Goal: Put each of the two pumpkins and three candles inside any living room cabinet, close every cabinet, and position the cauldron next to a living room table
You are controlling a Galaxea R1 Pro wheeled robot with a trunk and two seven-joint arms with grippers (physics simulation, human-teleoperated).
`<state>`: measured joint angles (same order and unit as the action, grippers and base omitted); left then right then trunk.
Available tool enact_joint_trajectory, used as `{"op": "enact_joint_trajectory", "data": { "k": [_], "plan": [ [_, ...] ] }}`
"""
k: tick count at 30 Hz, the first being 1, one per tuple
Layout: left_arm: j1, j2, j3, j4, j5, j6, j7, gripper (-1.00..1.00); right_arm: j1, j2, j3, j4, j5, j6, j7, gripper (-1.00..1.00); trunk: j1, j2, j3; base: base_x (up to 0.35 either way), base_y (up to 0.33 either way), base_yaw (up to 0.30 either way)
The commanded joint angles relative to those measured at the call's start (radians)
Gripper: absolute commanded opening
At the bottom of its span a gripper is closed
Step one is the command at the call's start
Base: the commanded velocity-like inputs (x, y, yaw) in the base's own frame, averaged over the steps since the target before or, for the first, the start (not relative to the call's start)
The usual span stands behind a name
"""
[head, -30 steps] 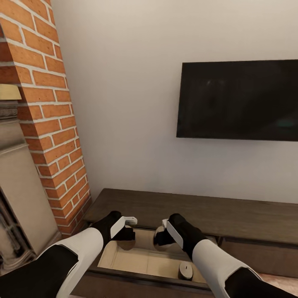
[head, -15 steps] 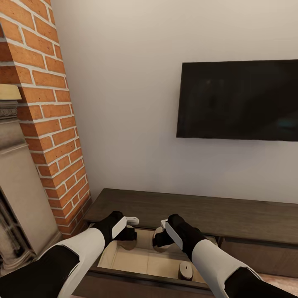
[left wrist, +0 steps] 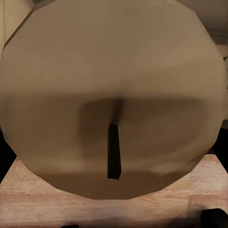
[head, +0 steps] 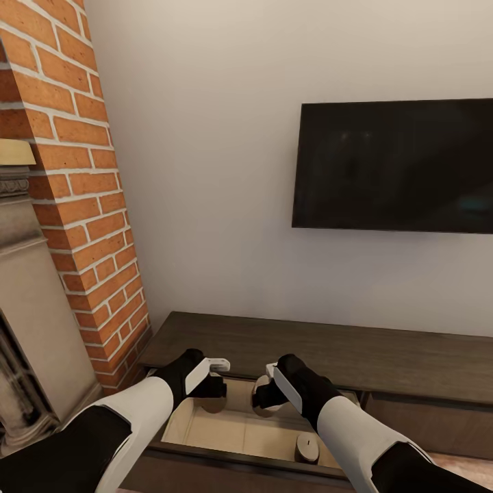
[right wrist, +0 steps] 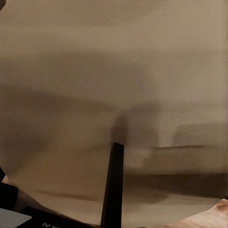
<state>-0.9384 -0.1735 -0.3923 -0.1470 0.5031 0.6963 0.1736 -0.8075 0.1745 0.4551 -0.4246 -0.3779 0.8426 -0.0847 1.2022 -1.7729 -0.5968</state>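
Below the TV (head: 394, 164), both grippers are gripping candles, left gripper (head: 211, 390) and right gripper (head: 263, 397), over the open drawer (head: 239, 431), risking toppling the candle (head: 307, 448) already standing inside.

1. A plain off-white wall (head: 205, 171) is filling the back of the room, evenly lit and showing no strong shadows.
2. A dark flat television (head: 394, 164) is hanging on that wall, its screen switched off and picking up only faint reflections.
3. A red brick column (head: 89, 192) with pale mortar lines is rising at the left, running from the top of the head view down toward the floor.
4. A beige fireplace surround (head: 31, 322) with a carved moulding is standing just beside the brick, and a dark grille is showing at its lower edge.
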Motion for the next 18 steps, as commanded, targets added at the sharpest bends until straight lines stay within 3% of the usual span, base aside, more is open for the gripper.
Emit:
{"op": "enact_joint_trajectory", "data": {
  "k": [1,12,18],
  "plan": [
    [-0.001,0.000,-0.005,-0.002,0.011,0.004,0.008,-1.00,-0.001,0.000,0.004,-0.001,-0.010,0.003,-0.009,-1.00,0.000,-0.001,-0.001,0.000,0.000,0.000],
    [-0.001,0.000,-0.005,-0.002,0.011,0.005,0.007,-1.00,-0.001,0.000,0.004,-0.001,-0.010,0.004,-0.009,-1.00,0.038,-0.071,-0.044,0.000,0.000,0.000],
    [-0.001,0.001,-0.005,-0.004,0.011,0.005,0.007,-1.00,-0.001,0.000,0.004,-0.002,-0.011,0.004,-0.009,-1.00,0.038,-0.071,-0.054,0.000,0.000,0.000]
  ]
}}
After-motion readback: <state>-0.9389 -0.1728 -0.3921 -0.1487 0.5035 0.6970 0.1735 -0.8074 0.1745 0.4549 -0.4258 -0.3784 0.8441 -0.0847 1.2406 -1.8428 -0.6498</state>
